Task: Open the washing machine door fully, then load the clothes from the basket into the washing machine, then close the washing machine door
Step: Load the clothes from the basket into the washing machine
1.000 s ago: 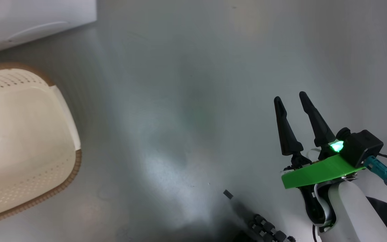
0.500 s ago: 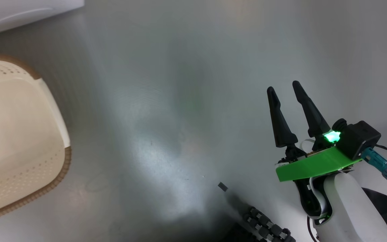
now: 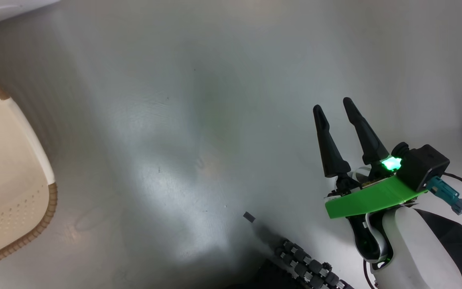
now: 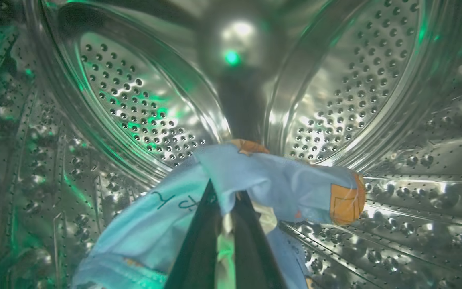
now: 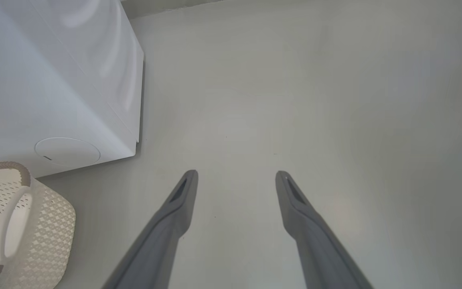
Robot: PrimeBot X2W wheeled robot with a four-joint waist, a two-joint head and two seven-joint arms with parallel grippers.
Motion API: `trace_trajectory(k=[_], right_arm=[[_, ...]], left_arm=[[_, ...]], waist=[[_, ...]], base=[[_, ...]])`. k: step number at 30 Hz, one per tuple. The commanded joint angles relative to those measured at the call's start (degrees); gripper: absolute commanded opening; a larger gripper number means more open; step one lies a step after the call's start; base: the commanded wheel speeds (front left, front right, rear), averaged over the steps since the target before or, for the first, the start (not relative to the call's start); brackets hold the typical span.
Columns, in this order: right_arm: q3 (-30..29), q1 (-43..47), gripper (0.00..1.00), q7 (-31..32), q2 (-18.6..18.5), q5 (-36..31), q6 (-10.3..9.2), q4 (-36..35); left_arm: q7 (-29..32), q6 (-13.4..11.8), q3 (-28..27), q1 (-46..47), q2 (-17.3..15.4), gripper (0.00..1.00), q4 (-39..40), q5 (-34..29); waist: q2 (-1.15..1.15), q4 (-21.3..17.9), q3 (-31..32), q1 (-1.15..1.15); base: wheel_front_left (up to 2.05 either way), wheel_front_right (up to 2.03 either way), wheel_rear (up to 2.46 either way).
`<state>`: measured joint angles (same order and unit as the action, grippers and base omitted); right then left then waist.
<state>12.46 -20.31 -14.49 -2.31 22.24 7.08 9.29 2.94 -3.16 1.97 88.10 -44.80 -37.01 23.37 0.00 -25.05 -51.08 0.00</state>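
Blue clothes (image 4: pixel 291 182) bunch over tips of the closed left gripper (image 4: pixel 225 194).

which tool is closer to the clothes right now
Left. The left tool is inside the washing machine, shut on the clothes. The right tool hangs open above the floor outside it, well apart from them.

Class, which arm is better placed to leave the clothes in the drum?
Left: the left gripper is inside the drum, shut on the clothes. The right gripper hangs open above the floor.
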Motion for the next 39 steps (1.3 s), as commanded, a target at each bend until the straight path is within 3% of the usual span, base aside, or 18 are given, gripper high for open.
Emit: trace_trajectory(k=[1,3,4,5,14,23,33,39], right_arm=[[0.7,2.1,1.0,-0.5,-0.6,0.5,0.41,-1.0],[0.6,2.0,1.0,-0.5,-0.6,0.4,0.41,-1.2],[0.5,2.0,1.0,-0.5,-0.6,0.3,0.41,-1.2],[0.3,2.0,1.0,-0.5,-0.6,0.2,0.41,-1.2],[-1.4,1.8,1.0,-0.5,-0.6,-1.4,0.41,-1.4],[-4.5,2.5,1.0,-0.5,-0.6,-4.4,0.41,-1.4],[-7.2,4.1,1.0,-0.5,-1.9,-7.0,0.41,-1.4],[-9.6,8.2,1.0,-0.4,-3.0,-8.3,0.41,-1.1]], left_arm=[[-0.9,-0.2,-0.1,0.4,-2.2,0.0,0.0,0.0],[-0.9,0.0,0.2,0.7,-1.9,0.48,-1.3,0.1],[-1.3,0.1,0.3,0.9,-1.8,0.9,-1.8,0.1],[-1.4,0.3,0.4,0.9,-1.6,1.0,-2.3,0.2],[-4.6,1.0,0.3,-1.0,1.0,1.0,-5.8,2.1],[-6.9,2.4,0.4,-8.1,7.0,1.0,-9.3,5.5],[-11.9,1.7,0.9,-21.0,12.6,1.0,-10.8,7.1],[-17.1,1.4,1.2,-36.3,17.6,1.0,-6.4,7.1]], waist=[[0.0,0.2,-0.1,0.0],[0.0,0.4,-0.1,0.0],[0.0,0.6,0.0,0.0],[0.0,0.8,0.1,0.0],[0.0,3.5,1.6,0.0],[0.0,8.7,6.6,0.0],[0.0,13.8,15.7,0.0],[0.0,16.8,24.3,0.0]], base=[[0.0,0.0,0.0],[0.0,0.0,0.0],[0.0,0.0,0.0],[0.0,0.0,0.0],[0.0,0.0,0.0],[0.0,0.0,0.0],[0.0,0.0,0.0],[0.0,0.0,0.0]])
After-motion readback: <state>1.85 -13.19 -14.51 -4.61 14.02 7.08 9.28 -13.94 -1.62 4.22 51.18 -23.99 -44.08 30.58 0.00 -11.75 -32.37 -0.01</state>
